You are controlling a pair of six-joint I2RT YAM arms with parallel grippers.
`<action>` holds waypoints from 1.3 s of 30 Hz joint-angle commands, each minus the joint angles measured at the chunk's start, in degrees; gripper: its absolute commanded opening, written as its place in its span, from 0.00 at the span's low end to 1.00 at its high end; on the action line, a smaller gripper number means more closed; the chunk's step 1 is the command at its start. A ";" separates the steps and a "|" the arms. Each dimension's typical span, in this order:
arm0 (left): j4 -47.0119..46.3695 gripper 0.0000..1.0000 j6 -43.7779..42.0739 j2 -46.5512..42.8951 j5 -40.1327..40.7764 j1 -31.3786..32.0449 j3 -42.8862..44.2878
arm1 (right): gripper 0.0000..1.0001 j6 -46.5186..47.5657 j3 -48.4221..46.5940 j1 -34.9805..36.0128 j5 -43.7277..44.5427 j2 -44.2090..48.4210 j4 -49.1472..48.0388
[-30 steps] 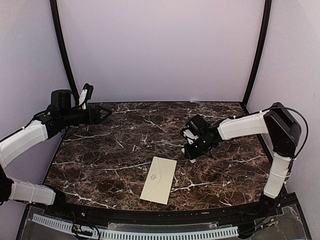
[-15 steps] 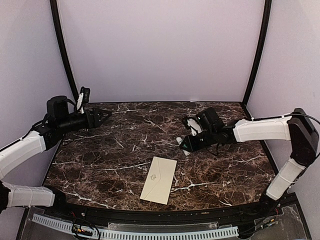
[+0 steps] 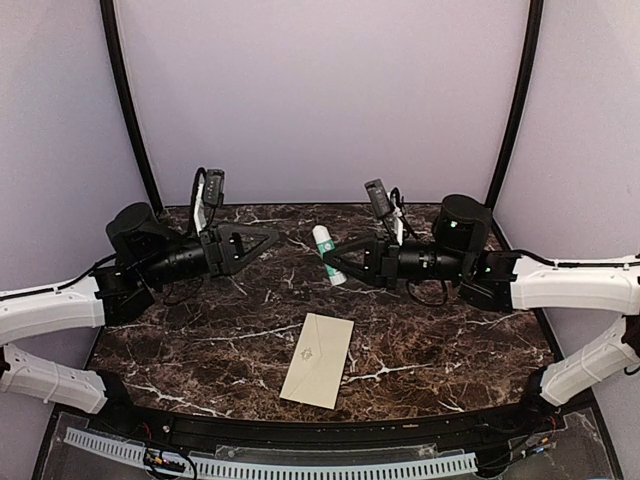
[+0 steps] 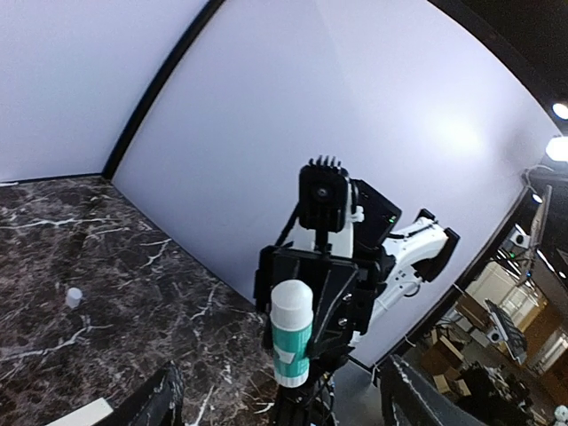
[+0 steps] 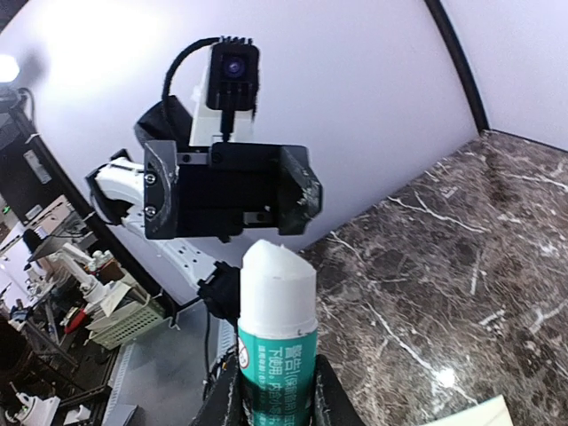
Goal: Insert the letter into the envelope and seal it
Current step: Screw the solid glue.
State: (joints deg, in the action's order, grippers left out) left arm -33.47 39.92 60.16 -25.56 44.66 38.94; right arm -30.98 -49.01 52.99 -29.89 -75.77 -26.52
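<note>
Right jaws grip white-and-teal glue stick (image 3: 327,254) mid-air, facing wide-open left jaws at 9 o'clock, likely for handover; cream paper envelope (image 3: 318,360) flat at 6 o'clock.

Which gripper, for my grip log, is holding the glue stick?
The right gripper, clamped on the white-and-green glue stick; the left gripper faces it, open and empty.
</note>
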 commanded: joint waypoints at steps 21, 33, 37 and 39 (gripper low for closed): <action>-7.04 0.72 -8.67 10.90 -7.81 12.59 11.71 | 0.02 -3.02 -2.69 4.83 -9.11 0.86 -12.37; -9.36 0.44 -6.95 12.05 -8.13 12.96 11.42 | 0.00 -3.17 -4.06 5.57 -11.24 -1.02 -12.52; -11.19 0.39 -5.68 12.74 -9.09 12.90 11.38 | 0.00 -2.86 -4.24 5.69 -11.42 -1.32 -11.81; -11.56 0.34 -5.35 12.78 -9.16 12.90 11.34 | 0.00 -2.73 -4.22 5.68 -11.38 -1.40 -11.52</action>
State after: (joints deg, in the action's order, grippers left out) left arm -41.10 33.78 72.84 -33.15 57.14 49.41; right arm -33.47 -51.44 58.00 -40.58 -76.40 -36.42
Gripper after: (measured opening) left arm 0.378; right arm 0.196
